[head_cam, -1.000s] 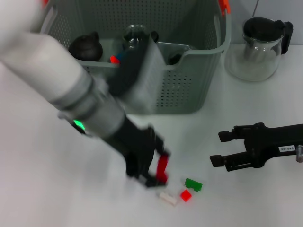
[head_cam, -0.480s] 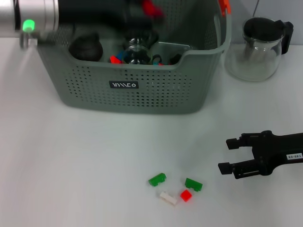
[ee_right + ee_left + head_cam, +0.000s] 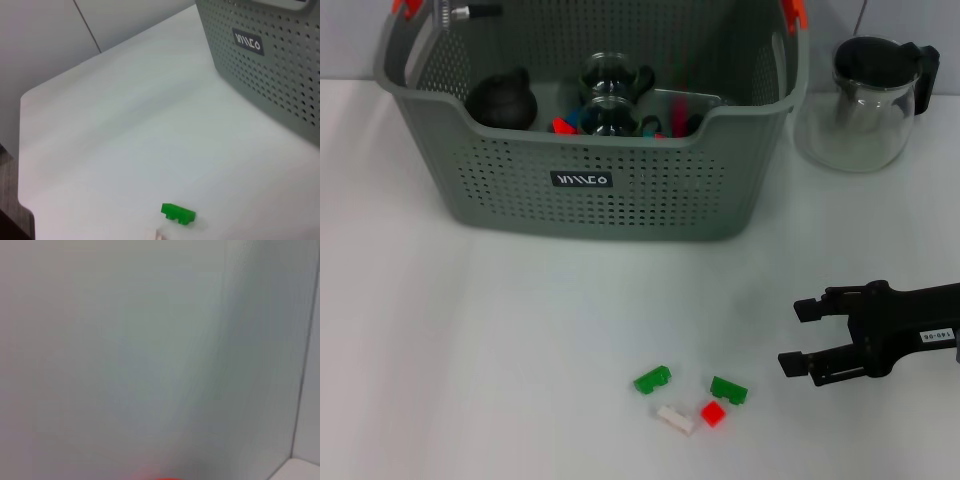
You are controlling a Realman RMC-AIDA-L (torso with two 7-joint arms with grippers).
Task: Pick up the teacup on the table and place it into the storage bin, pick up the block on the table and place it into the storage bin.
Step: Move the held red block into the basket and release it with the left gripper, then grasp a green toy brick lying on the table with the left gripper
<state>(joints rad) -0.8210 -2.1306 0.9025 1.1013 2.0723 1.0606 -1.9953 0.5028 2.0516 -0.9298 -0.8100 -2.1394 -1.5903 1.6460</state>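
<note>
Grey-green storage bin (image 3: 620,190) now clear of left arm, right tool (image 3: 798,336) open

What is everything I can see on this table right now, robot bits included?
storage bin: one, grey-green with orange clips, at the back of the table, holding a dark round pot, glassware and small coloured pieces.
glass teapot: one, clear with black lid, beside the bin on the robot's right.
green blocks: two, on the table near the front.
red block: one, beside them.
white block: one, next to the red.
right pincer: one, black, open, just right of the blocks.
left pincer: out of view.
</note>
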